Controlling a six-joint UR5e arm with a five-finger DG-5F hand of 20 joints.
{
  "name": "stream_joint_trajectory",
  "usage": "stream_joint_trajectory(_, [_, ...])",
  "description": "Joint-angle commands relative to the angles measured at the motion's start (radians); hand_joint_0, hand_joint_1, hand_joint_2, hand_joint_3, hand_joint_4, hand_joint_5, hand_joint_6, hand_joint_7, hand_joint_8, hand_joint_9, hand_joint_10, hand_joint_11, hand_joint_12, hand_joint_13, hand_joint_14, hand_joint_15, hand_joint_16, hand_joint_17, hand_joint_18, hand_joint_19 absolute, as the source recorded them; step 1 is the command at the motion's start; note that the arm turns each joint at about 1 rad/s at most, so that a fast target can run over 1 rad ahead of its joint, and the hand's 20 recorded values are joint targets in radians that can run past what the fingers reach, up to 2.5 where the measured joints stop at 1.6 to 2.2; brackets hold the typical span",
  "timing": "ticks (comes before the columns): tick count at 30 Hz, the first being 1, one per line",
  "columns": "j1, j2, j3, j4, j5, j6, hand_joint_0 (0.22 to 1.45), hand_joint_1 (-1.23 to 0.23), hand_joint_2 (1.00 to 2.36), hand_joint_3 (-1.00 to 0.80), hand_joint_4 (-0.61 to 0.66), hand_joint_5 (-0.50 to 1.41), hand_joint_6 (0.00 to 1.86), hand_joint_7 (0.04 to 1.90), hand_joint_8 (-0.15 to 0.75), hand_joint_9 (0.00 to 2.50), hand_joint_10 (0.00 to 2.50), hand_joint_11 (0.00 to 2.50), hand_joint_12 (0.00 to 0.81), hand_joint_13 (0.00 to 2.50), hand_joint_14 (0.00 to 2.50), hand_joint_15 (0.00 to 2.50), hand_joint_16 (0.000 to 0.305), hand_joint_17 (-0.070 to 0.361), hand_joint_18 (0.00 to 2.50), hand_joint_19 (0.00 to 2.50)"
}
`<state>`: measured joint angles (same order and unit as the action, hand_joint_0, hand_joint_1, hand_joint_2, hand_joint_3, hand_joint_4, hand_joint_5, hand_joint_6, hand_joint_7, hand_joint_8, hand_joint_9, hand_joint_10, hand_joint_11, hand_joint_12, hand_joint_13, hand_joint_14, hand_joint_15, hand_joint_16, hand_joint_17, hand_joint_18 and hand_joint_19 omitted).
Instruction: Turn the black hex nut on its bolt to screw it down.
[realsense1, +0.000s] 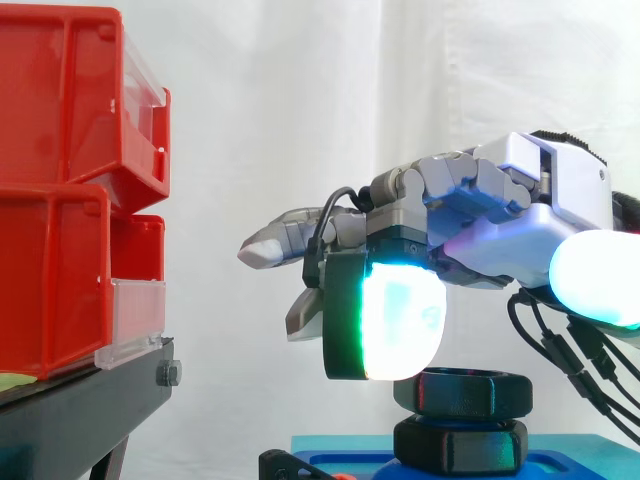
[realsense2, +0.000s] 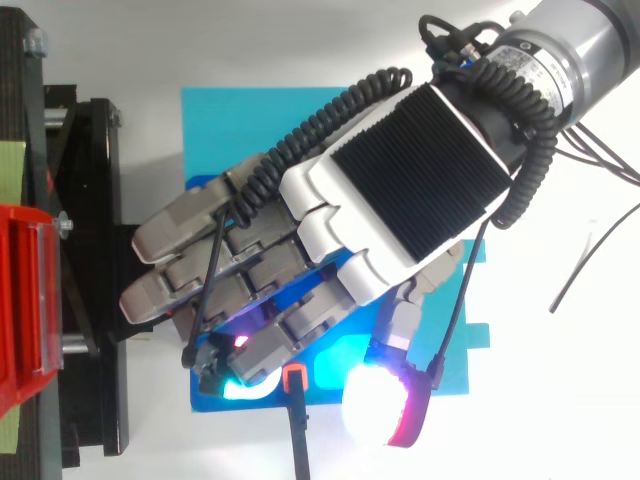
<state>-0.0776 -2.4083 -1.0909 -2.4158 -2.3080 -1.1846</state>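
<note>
Item: black hex nut (realsense1: 463, 391) | Location: above blue base (realsense1: 560, 466), directly beneath hand (realsense2: 400, 180) | Fingers (realsense1: 400, 315): spread, loosely extended, gripping nothing; one glowing pad just beside nut's upper left edge.

Hand (realsense1: 480, 200): grey metal finger links, white plastic shell, black ribbed panel on its back, seen from above. Thick fingertips (realsense1: 400, 315) glow white-cyan with a green rim; another pad is white, red-edged. Arm (realsense2: 590, 40): plain grey cylinder, dark collar at the wrist.
</note>
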Motion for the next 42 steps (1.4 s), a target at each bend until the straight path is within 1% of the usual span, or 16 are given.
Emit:
stream_joint_trajectory(1, [0.004, 0.000, 0.000, 0.007, 0.004, 0.000, 0.45, -0.39, 1.00, -0.50, 0.13, -0.17, 0.66, 1.03, 0.200, 0.68, 0.01, 0.34, 0.106, 0.37, 0.01, 0.15, 0.012, 0.028, 0.00, 0.38])
stream_joint_trajectory(3, [0.010, 0.000, 0.000, 0.015, 0.016, 0.005, 0.45, -0.39, 1.00, -0.50, 0.12, -0.17, 0.66, 1.04, 0.199, 0.68, 0.01, 0.35, 0.107, 0.37, 0.01, 0.15, 0.012, 0.028, 0.00, 0.38])
stream_joint_trajectory(4, [0.013, 0.000, 0.000, 0.029, 0.028, 0.005, 0.45, -0.39, 1.00, -0.50, 0.12, -0.17, 0.66, 1.04, 0.200, 0.68, 0.01, 0.35, 0.107, 0.37, 0.01, 0.15, 0.012, 0.027, 0.00, 0.37])
stream_joint_trajectory(5, [0.013, 0.000, 0.000, 0.029, 0.028, 0.005, 0.45, -0.39, 1.00, -0.50, 0.12, -0.17, 0.66, 1.04, 0.200, 0.68, 0.01, 0.35, 0.107, 0.37, 0.01, 0.15, 0.012, 0.028, 0.00, 0.38])
stream_joint_trajectory(7, [0.021, -0.003, -0.001, 0.046, 0.038, 0.003, 0.45, -0.39, 1.00, -0.50, 0.12, -0.17, 0.65, 1.04, 0.200, 0.68, 0.01, 0.35, 0.107, 0.37, 0.00, 0.15, 0.012, 0.028, 0.00, 0.37])
stream_joint_trajectory(8, [0.022, -0.014, -0.001, 0.049, 0.041, 0.005, 0.45, -0.39, 1.00, -0.50, 0.12, -0.16, 0.65, 1.04, 0.200, 0.68, 0.01, 0.35, 0.107, 0.36, 0.01, 0.15, 0.012, 0.028, 0.00, 0.37])
stream_joint_trajectory(10, [0.024, -0.015, 0.000, 0.053, 0.042, 0.003, 0.45, -0.39, 1.00, -0.50, 0.12, -0.16, 0.65, 1.04, 0.201, 0.68, 0.01, 0.36, 0.106, 0.36, 0.01, 0.15, 0.012, 0.028, 0.00, 0.37])
stream_joint_trajectory(15, [0.024, -0.017, 0.000, 0.030, 0.038, 0.003, 0.45, -0.39, 1.00, -0.50, 0.12, -0.16, 0.65, 1.05, 0.201, 0.68, 0.01, 0.35, 0.105, 0.37, 0.01, 0.15, 0.012, 0.028, 0.00, 0.38])
stream_joint_trajectory(19, [0.016, -0.017, -0.001, 0.026, 0.036, 0.002, 0.45, -0.39, 1.00, -0.50, 0.12, -0.16, 0.64, 1.06, 0.201, 0.68, 0.01, 0.35, 0.106, 0.37, 0.01, 0.15, 0.012, 0.028, 0.00, 0.38])
stream_joint_trajectory(20, [0.015, -0.023, -0.001, 0.026, 0.036, 0.002, 0.45, -0.39, 1.00, -0.50, 0.12, -0.16, 0.64, 1.06, 0.202, 0.68, 0.01, 0.35, 0.106, 0.37, 0.01, 0.15, 0.012, 0.028, 0.00, 0.38])
stream_joint_trajectory(22, [0.015, -0.025, -0.001, 0.026, 0.036, 0.003, 0.45, -0.39, 1.00, -0.50, 0.12, -0.16, 0.64, 1.06, 0.200, 0.68, 0.01, 0.34, 0.105, 0.36, 0.01, 0.15, 0.012, 0.028, 0.00, 0.38])
stream_joint_trajectory(24, [0.021, -0.038, -0.001, 0.035, 0.038, 0.003, 0.45, -0.39, 1.00, -0.50, 0.12, -0.16, 0.64, 1.06, 0.200, 0.68, 0.01, 0.36, 0.105, 0.36, 0.01, 0.16, 0.012, 0.027, 0.00, 0.38])
stream_joint_trajectory(28, [0.021, -0.043, -0.001, 0.058, 0.036, 0.008, 0.45, -0.39, 1.00, -0.50, 0.13, -0.16, 0.64, 1.06, 0.199, 0.68, 0.01, 0.35, 0.106, 0.37, 0.01, 0.14, 0.012, 0.028, 0.00, 0.38])
stream_joint_trajectory(33, [0.030, -0.043, -0.001, 0.067, 0.036, 0.011, 0.45, -0.39, 1.00, -0.50, 0.12, -0.16, 0.64, 1.06, 0.197, 0.68, 0.01, 0.35, 0.105, 0.37, 0.01, 0.15, 0.012, 0.027, 0.00, 0.38])
stream_joint_trajectory(36, [0.029, -0.043, -0.001, 0.072, 0.033, 0.022, 0.45, -0.39, 1.00, -0.50, 0.13, -0.16, 0.64, 1.07, 0.199, 0.68, 0.01, 0.35, 0.105, 0.37, 0.01, 0.15, 0.012, 0.027, 0.00, 0.38])
stream_joint_trajectory(42, [0.027, -0.043, -0.001, 0.067, 0.027, 0.022, 0.45, -0.39, 1.00, -0.50, 0.13, -0.16, 0.64, 1.07, 0.198, 0.68, 0.01, 0.35, 0.102, 0.37, 0.01, 0.15, 0.012, 0.027, 0.00, 0.37])
